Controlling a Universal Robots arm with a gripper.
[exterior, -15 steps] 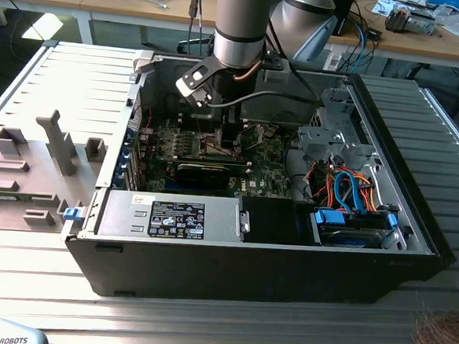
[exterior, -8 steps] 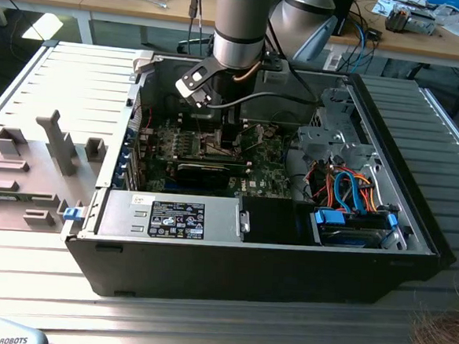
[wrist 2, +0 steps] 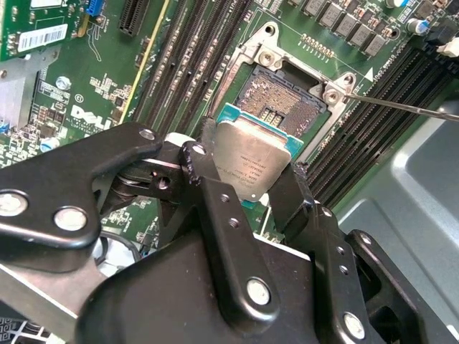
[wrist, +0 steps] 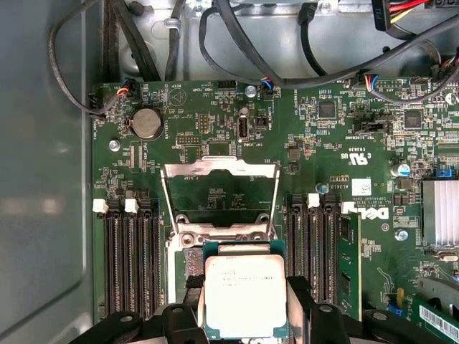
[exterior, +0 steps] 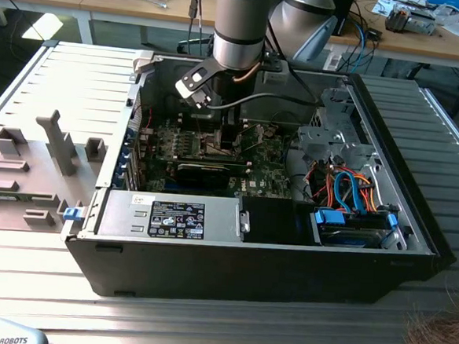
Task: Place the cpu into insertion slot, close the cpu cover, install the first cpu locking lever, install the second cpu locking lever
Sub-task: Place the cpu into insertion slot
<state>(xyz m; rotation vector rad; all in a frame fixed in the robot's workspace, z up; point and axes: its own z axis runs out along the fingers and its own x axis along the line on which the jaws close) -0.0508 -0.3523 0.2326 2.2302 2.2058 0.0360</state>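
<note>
- In the exterior view, your arm reaches down into the open computer case (exterior: 207, 269). The gripper (exterior: 230, 137) sits low over the motherboard (exterior: 272, 179), toward the far side of the case.
- The case lies with its open face up. It holds the motherboard, a silver box (exterior: 227, 211) along the near wall, and a bundle of orange and blue cables (exterior: 346, 188) at the exterior view's right.
- In the second wrist view, your gripper is clamped on the cpu (wrist 2: 251, 154), with 2 black fingers (wrist 2: 211, 201) pressing its opposite edges.
- The cpu is held flat, its silvery top facing the camera and 1 edge facing the insertion slot (wrist 2: 283, 107). It is close to square, so no long axis stands out.
- The slot is uncovered, with its dark pin field bare. The cpu overlaps 1 edge of it in the picture, and you cannot tell whether they touch.
- A thin locking lever (wrist 2: 401, 107) angles away from a corner of the slot.
- In the first wrist view, the cpu (wrist: 244, 294) sits between the fingers (wrist: 179, 319), its edges square to the socket frame.
- The cpu cover (wrist: 219, 168) stands open just beyond the cpu, and green board shows through its window.
</note>
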